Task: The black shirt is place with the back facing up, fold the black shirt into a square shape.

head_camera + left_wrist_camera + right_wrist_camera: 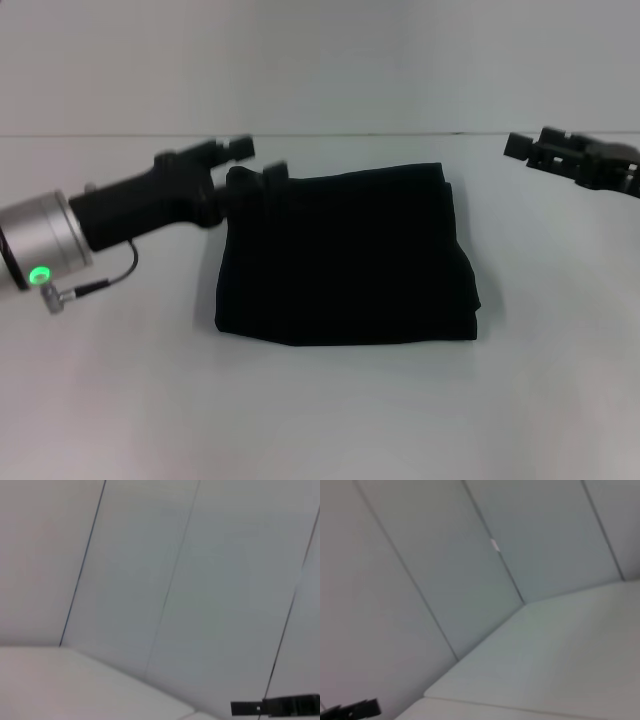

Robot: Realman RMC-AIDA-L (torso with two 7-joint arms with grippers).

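Note:
The black shirt [345, 255] lies in the middle of the white table [330, 410], folded into a rough square with a slightly uneven right edge. My left gripper [250, 168] reaches in from the left and hovers in front of the shirt's far left corner, well above the table. My right gripper [525, 150] hovers off to the far right, well apart from the shirt. Neither wrist view shows the shirt.
A pale wall [320, 60] rises behind the table's back edge. Both wrist views show only wall panels, some tabletop, and a small black part at the frame edge [275, 707] [355, 710]. Bare table surrounds the shirt.

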